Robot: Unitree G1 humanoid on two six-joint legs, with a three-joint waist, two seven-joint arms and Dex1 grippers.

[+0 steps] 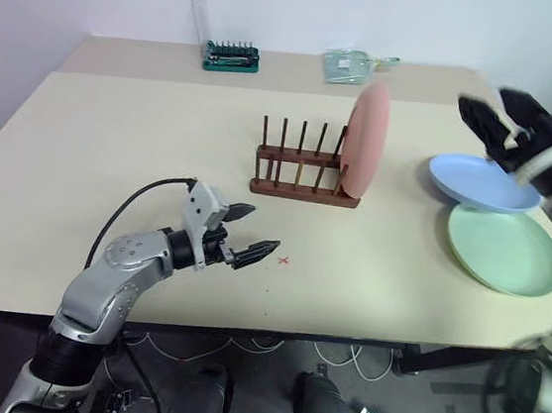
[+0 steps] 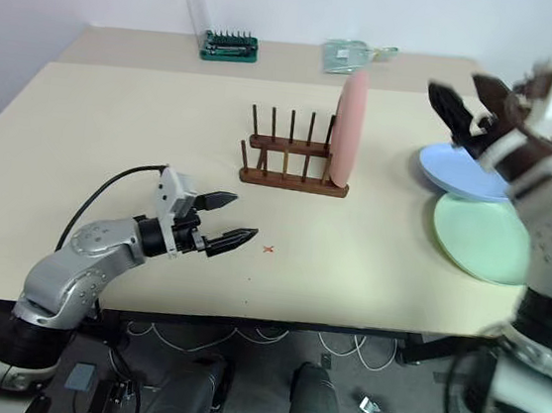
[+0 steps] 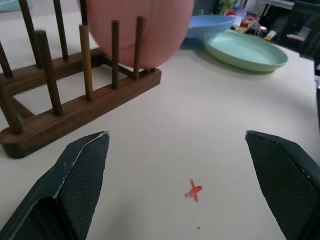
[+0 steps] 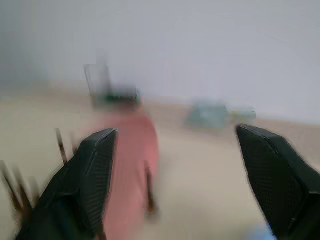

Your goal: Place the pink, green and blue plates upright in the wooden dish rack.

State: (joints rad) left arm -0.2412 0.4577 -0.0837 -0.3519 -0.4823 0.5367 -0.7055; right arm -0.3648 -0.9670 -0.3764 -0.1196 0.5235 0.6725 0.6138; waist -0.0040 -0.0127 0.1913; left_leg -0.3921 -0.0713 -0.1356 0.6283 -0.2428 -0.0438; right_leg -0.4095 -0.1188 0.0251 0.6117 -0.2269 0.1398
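The wooden dish rack (image 1: 305,168) stood near the middle of the surface (image 1: 113,148) and served as reference for all positions below. The pink plate (image 1: 366,139) stood upright in the slot at the rack's right end, seated between the pegs; the remaining slots were empty. One of three plates was therefore judged placed.

The blue plate (image 1: 483,182) lay flat well to the right of the rack, and the green plate (image 1: 505,250) lay flat just in front of it, the blue plate's rim overlapping the green one's far edge. Neither was held.

The right gripper (image 2: 459,103) hung in the air to the right of the rack, above the blue plate, its fingers spread wide and empty. The left gripper (image 1: 253,232) hovered low over the surface in front of the rack, fingers likewise spread wide with nothing between them, beside a small red cross (image 1: 283,260) marked on the surface.

The step in hand was judged to be the turn from the seated pink plate to the next one. The next move would call for a grip on the rim of the blue plate, it being the upper of the two, then tilting it on edge and lowering it into a free slot left of the pink plate without knocking that plate.

A green tray of tool bits (image 1: 232,57) stood at the surface's far edge, behind the rack, and took no part.
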